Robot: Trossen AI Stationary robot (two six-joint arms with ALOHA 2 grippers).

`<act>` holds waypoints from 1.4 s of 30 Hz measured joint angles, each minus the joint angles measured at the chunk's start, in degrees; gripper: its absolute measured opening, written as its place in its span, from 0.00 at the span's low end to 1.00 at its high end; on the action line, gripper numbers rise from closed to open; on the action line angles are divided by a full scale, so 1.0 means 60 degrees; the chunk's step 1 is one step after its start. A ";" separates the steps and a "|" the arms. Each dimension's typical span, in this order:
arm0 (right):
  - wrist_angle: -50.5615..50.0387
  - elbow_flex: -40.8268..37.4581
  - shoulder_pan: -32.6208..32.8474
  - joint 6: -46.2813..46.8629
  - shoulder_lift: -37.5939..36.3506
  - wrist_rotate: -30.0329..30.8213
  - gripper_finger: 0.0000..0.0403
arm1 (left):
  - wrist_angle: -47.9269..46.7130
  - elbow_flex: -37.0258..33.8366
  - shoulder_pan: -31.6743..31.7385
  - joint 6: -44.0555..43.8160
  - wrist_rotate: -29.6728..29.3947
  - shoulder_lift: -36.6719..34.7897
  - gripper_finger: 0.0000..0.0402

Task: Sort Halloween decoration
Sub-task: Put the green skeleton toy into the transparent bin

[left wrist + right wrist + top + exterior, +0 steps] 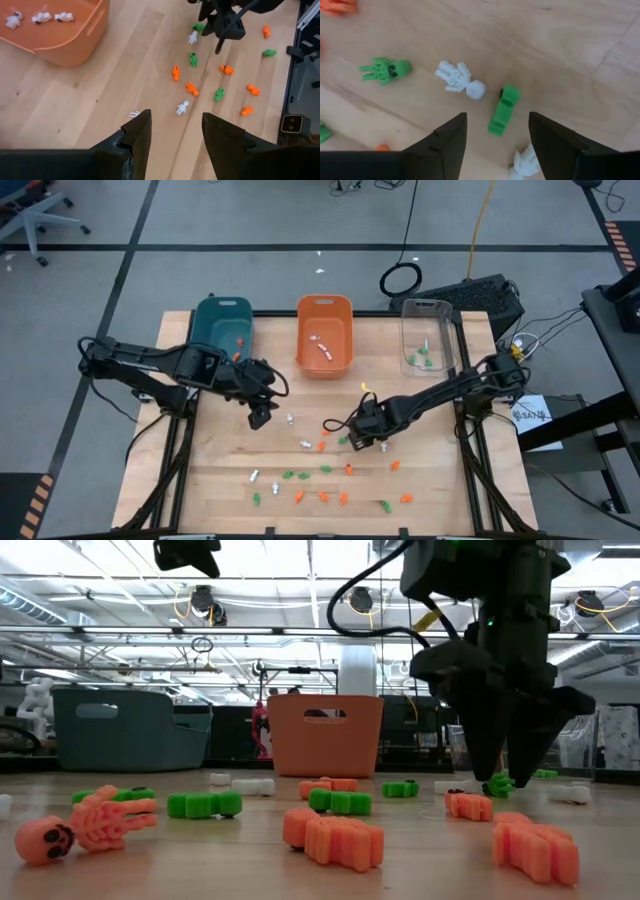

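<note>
Several tiny orange, white and green Halloween trinkets (pixel 322 472) lie scattered on the near half of the wooden table (pixel 220 480). My right gripper (pixel 497 117) points down, low over the table's middle, and is open. A green trinket (pixel 503 113) lies flat on the wood between its fingers, untouched. A white skeleton trinket (pixel 460 80) lies just beside the green one. In the low view, this gripper (pixel 512 778) hovers just above the tabletop. My left gripper (pixel 176 115) hangs open and empty higher up, left of centre (pixel 262 418).
Three bins stand along the far edge. The teal bin (pixel 222 330) holds two orange pieces, the orange bin (pixel 325 365) holds white pieces, and the clear bin (pixel 428 310) holds green ones. More trinkets lie toward the near edge (pixel 300 497).
</note>
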 joint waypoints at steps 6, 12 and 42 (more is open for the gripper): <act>0.0008 0.0020 0.0000 0.0126 0.0292 0.0015 0.48 | 0.0000 0.0000 -0.0006 -0.0195 0.0004 0.0004 0.43; -0.0043 0.0025 0.0000 0.0157 0.0414 0.0044 0.35 | -0.0009 0.0000 -0.0006 -0.0195 -0.0003 0.0004 0.43; -0.0611 0.1089 -0.0366 -0.3947 -0.4240 0.0108 0.03 | 0.0022 0.0000 0.0015 0.0116 -0.1170 0.0004 0.43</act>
